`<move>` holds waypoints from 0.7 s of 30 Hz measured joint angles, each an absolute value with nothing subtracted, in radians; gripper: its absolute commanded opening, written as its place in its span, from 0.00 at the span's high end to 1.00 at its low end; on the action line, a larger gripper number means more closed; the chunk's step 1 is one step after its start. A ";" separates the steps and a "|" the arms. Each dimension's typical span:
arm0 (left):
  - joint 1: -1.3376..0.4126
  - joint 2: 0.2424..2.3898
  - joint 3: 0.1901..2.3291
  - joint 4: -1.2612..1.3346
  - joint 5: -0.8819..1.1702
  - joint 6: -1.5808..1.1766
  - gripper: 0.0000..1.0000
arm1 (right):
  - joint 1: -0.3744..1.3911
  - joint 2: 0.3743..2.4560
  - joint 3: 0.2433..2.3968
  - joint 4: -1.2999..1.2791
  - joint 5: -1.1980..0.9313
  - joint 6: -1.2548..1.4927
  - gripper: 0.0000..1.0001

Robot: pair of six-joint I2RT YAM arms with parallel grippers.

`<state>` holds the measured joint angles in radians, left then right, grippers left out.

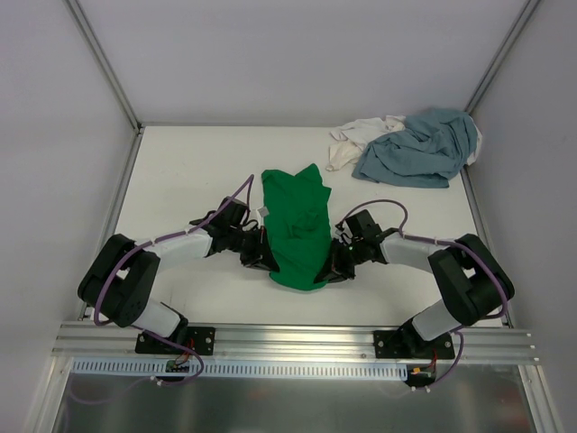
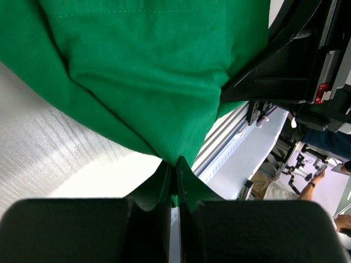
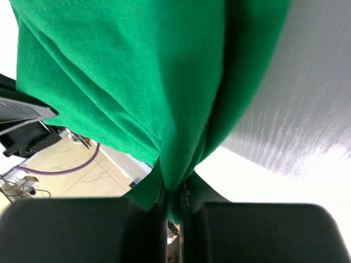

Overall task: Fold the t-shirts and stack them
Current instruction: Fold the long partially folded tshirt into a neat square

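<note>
The bright green t-shirt (image 1: 297, 225) lies lengthwise in the middle of the table, folded into a narrow strip. My left gripper (image 1: 262, 257) pinches its near left edge; in the left wrist view the green t-shirt (image 2: 153, 76) runs into the shut left gripper (image 2: 176, 167). My right gripper (image 1: 335, 263) pinches the near right edge, and the right wrist view shows the green t-shirt (image 3: 137, 82) bunched between the shut right gripper (image 3: 174, 186). The grey-blue t-shirt (image 1: 419, 149) and the white t-shirt (image 1: 356, 140) lie crumpled together at the far right corner.
The table's near edge carries a metal rail (image 1: 288, 343) with both arm bases. White walls and frame posts (image 1: 104, 63) close the table at the back and sides.
</note>
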<state>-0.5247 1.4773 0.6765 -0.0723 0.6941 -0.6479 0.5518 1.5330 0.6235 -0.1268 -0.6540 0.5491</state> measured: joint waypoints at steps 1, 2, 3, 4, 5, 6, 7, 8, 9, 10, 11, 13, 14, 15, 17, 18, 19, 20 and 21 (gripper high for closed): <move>-0.525 1.477 0.677 -0.074 0.694 -0.646 1.00 | 0.552 1.533 0.624 -0.130 -0.653 0.545 0.99; -0.525 1.477 0.677 -0.076 0.694 -0.644 1.00 | 0.552 1.533 0.624 -0.134 -0.651 0.543 1.00; -0.525 1.477 0.677 -0.080 0.694 -0.643 1.00 | 0.552 1.532 0.625 -0.139 -0.650 0.542 1.00; -0.525 1.477 0.677 -0.083 0.694 -0.643 1.00 | 0.552 1.531 0.627 -0.146 -0.648 0.538 1.00; -0.525 1.477 0.677 -0.085 0.694 -0.643 1.00 | 0.552 1.531 0.630 -0.154 -0.646 0.536 1.00; -0.525 1.477 0.677 -0.087 0.694 -0.642 1.00 | 0.552 1.531 0.634 -0.163 -0.644 0.533 1.00; -0.525 1.477 0.677 -0.088 0.694 -0.642 1.00 | 0.552 1.531 0.638 -0.169 -0.643 0.530 1.00; -0.525 1.477 0.677 -0.088 0.694 -0.642 1.00 | 0.552 1.531 0.643 -0.175 -0.643 0.529 1.00; -0.525 1.477 0.677 -0.088 0.694 -0.642 1.00 | 0.552 1.531 0.646 -0.181 -0.643 0.527 1.00; -0.525 1.477 0.677 -0.088 0.694 -0.643 1.00 | 0.552 1.531 0.648 -0.184 -0.643 0.524 1.00; -0.525 1.477 0.677 -0.088 0.694 -0.643 1.00 | 0.552 1.531 0.651 -0.190 -0.643 0.522 1.00; -0.525 1.475 0.676 -0.088 0.694 -0.643 1.00 | 0.552 1.530 0.657 -0.201 -0.642 0.517 1.00; -0.525 1.472 0.676 -0.089 0.694 -0.643 1.00 | 0.552 1.530 0.661 -0.207 -0.641 0.514 1.00; -0.525 1.469 0.676 -0.089 0.694 -0.643 1.00 | 0.552 1.530 0.668 -0.218 -0.641 0.511 1.00; -0.525 1.459 0.676 -0.089 0.694 -0.643 1.00 | 0.552 1.530 0.682 -0.235 -0.641 0.507 1.00; -0.525 1.452 0.676 -0.089 0.694 -0.643 1.00 | 0.553 1.530 0.691 -0.244 -0.641 0.504 1.00; -0.525 1.447 0.676 -0.089 0.693 -0.643 1.00 | 0.553 1.530 0.700 -0.254 -0.641 0.503 1.00; -0.525 1.441 0.676 -0.089 0.693 -0.644 1.00 | 0.553 1.530 0.709 -0.263 -0.641 0.499 1.00; -0.525 1.433 0.677 -0.091 0.693 -0.644 1.00 | 0.553 1.530 0.719 -0.274 -0.641 0.496 1.00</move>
<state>-0.5247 1.4326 0.6765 -0.0906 0.6933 -0.6441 0.5526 1.5303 0.7189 -0.2745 -0.6415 0.4957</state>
